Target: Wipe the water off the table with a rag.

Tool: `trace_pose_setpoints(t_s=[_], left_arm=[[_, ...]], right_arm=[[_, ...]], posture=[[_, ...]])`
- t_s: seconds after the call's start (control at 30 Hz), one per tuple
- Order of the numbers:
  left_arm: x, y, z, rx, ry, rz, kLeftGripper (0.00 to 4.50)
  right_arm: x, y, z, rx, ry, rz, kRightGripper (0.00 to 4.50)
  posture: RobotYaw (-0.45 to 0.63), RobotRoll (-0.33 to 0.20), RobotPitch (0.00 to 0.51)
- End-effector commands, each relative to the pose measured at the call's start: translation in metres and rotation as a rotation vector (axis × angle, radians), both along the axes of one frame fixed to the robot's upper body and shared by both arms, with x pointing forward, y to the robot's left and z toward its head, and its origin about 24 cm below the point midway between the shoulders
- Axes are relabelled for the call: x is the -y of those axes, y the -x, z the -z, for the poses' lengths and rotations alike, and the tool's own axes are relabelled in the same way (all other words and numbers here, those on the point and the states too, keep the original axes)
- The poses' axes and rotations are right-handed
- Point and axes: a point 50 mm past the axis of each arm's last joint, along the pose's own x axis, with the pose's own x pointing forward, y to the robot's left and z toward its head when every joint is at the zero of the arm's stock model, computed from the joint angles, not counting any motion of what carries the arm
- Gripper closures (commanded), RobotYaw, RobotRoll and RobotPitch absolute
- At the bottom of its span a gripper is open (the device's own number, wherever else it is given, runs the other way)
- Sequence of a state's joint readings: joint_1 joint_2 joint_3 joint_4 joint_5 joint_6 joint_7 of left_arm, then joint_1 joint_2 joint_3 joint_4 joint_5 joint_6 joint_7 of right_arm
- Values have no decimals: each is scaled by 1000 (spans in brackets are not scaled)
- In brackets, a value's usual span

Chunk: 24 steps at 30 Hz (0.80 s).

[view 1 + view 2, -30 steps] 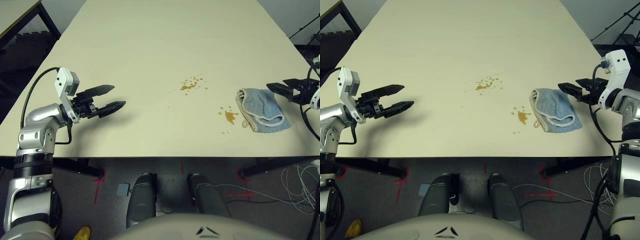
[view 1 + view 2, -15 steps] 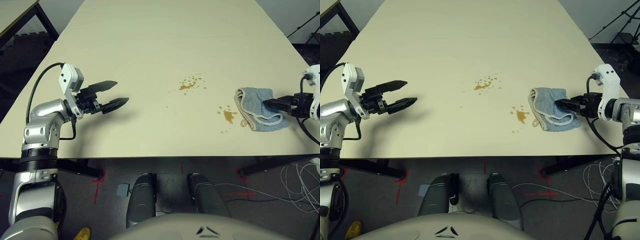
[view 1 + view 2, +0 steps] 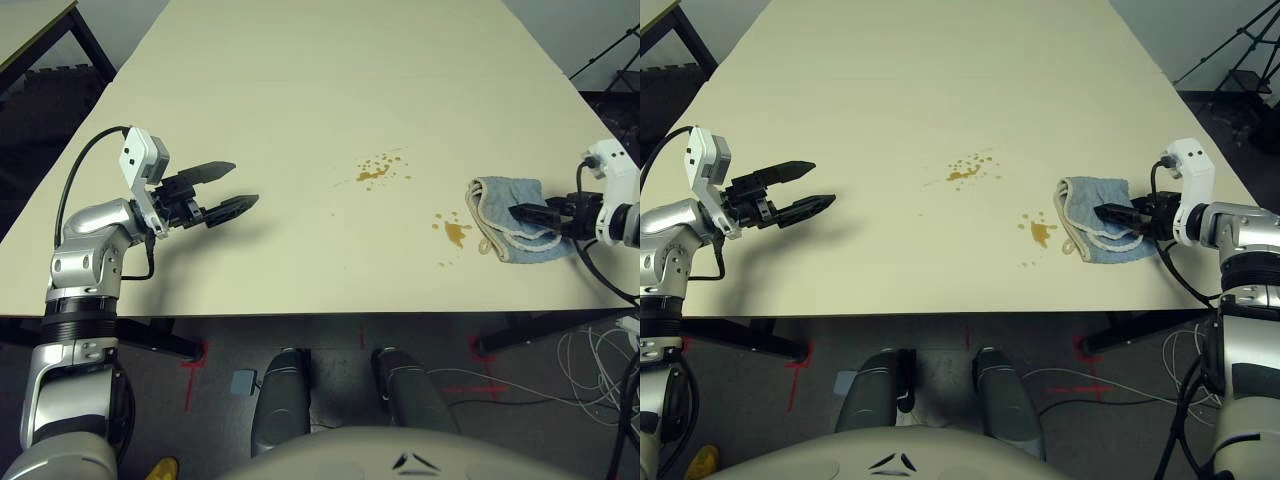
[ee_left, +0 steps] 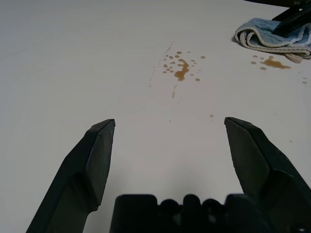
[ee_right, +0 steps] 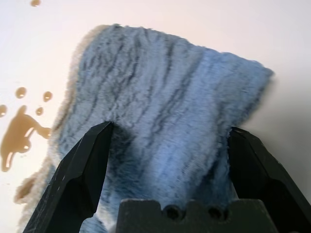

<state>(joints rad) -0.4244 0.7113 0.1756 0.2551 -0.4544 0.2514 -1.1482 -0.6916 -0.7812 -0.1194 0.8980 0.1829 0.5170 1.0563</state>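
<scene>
Left eye view: large cream-beige table (image 3: 290,90) ahead. My left gripper (image 3: 246,182) hangs above its left side, two black fingers (image 3: 230,208) spread wide, nothing between them. Two brownish-orange patches of water on the tabletop: a far cluster (image 3: 373,174) near the middle, blots ringed by small droplets, and a near cluster (image 3: 456,234) closer to the front edge and just left of the rag (image 3: 510,190).

Right eye view: my right gripper (image 3: 1104,210) is at the rag, coming in from the right, its dark fingertips over the blue cloth. The rag lies folded on the right part of the table, near the front edge, pale border curving across it, small loop (image 3: 1069,246) poking out toward the near cluster.

Left wrist view: fingers well apart with bare tabletop between them; both clusters lie beyond, the far one with faint streaks beside it.

Right wrist view: jaws open, one on each side of a broad stretch of rag, not closed on it. Cloth looks soft, ribbed and rumpled, blue-grey with a cream edge. Whether the fingertips press on the table, I can't tell.
</scene>
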Motion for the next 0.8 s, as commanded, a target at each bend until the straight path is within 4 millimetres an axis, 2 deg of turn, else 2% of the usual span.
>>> trace_pose_setpoints(t_s=[0.03, 0.17, 0.27, 0.57, 0.63, 0.8], left_arm=[[2, -2, 3, -8, -9, 0, 0], [2, -2, 3, -10, -10, -1, 0], [2, -3, 3, -9, -13, -3, 0], [2, -5, 4, -6, -13, -6, 0], [2, -5, 5, -6, -13, -8, 0], [1, -7, 6, -7, -24, -13, 0]], right_arm=[[-13, 2, 18, -71, -19, -47, 34], [-13, 1, 19, -61, 12, -33, 34], [-11, -1, 19, -42, 74, -20, 649], [-8, -11, -5, 72, 115, -13, 3915], [-8, -15, -14, 128, 113, 0, 4444], [-8, -31, -44, 352, 88, 107, 4467]], posture=[[-35, 0, 114], [-37, 0, 115], [-37, 0, 114], [-45, 0, 111], [-47, 0, 110], [-53, 0, 110]])
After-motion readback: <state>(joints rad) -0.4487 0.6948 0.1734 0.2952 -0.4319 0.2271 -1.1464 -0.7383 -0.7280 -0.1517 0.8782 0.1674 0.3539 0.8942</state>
